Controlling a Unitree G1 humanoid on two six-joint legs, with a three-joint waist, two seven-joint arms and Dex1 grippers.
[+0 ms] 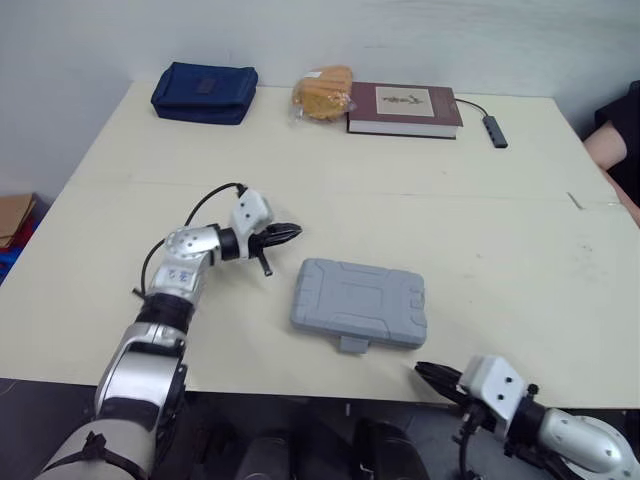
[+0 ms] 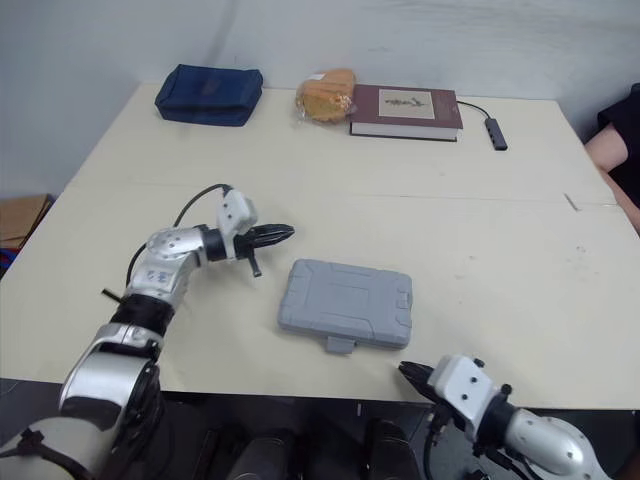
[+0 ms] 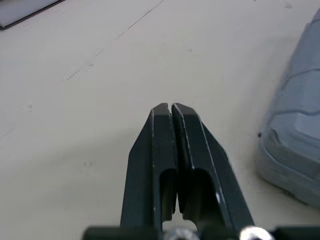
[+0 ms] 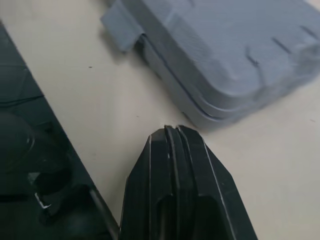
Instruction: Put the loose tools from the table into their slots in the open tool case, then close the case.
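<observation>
On the table (image 1: 480,240), head view: grey tool case (image 1: 360,303), lid down, latch tab (image 1: 352,345) facing the near edge; left hand (image 1: 293,232) near its far-left corner, right hand (image 1: 420,369) at the near edge. Left wrist view: fingers (image 3: 160,150) pressed together, empty. Right wrist view: likewise clenched, empty. Judged: rigid smooth plastic; grip by the long edges.

Head cameras look down across the pale table (image 1: 480,220), sharing nearly everything. Wrist cameras sit low, close beside the grey plastic case (image 4: 240,50).
</observation>
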